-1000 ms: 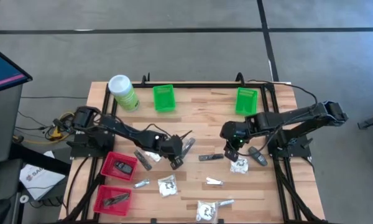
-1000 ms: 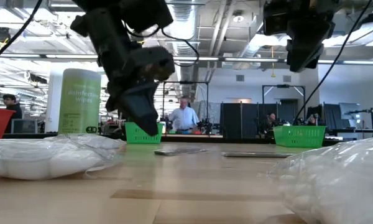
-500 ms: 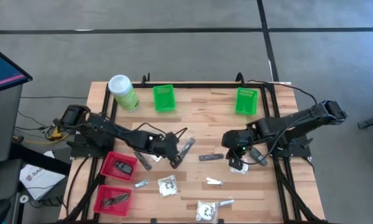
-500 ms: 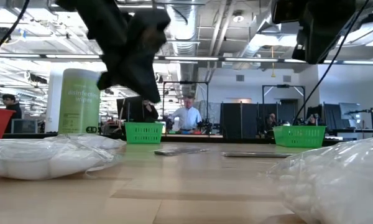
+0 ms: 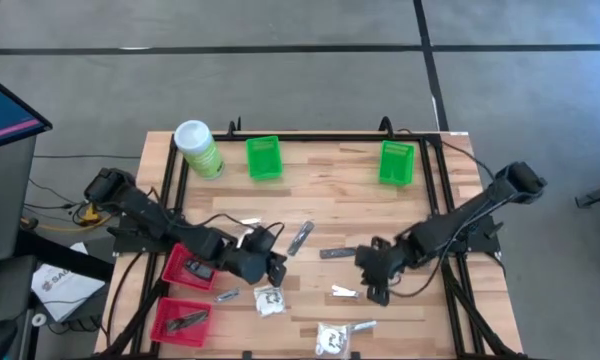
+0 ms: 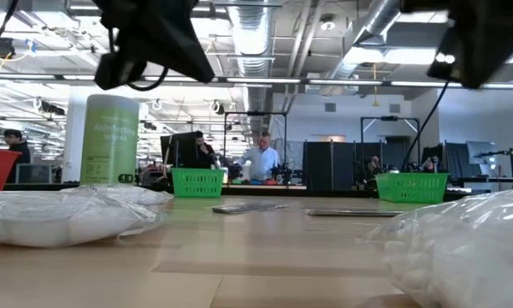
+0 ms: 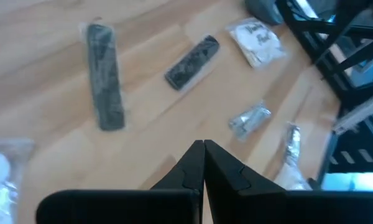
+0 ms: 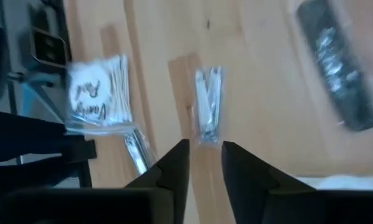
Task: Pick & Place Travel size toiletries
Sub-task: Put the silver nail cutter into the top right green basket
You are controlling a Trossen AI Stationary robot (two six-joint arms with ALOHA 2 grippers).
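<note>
The travel size toiletries lie scattered on the wooden table. Among them are two dark sticks [image 5: 300, 238] [image 5: 338, 252], white packets [image 5: 270, 298] [image 5: 330, 340] and silvery sachets [image 5: 343, 292] [image 5: 227, 295]. My left gripper [image 5: 275, 274] [image 7: 203, 146] is shut and holds nothing. It hangs over the table just above the near-left white packet. My right gripper [image 5: 373, 289] [image 8: 205, 149] is open above the table. A silvery sachet [image 8: 208, 112] lies flat just beyond its fingertips, untouched.
Two red baskets [image 5: 190, 265] [image 5: 180, 320] at the near left hold dark items. Two green baskets [image 5: 263, 157] [image 5: 396, 162] and a light-green canister [image 5: 197, 148] stand along the far edge. People move in the room behind [image 6: 258, 158].
My left gripper has risen and swung toward the table's near-left, away from the dark stick, rolling its wrist as it went. My right gripper has swung toward the near edge, sinking a little, from the right-hand white packet to the silvery sachet.
</note>
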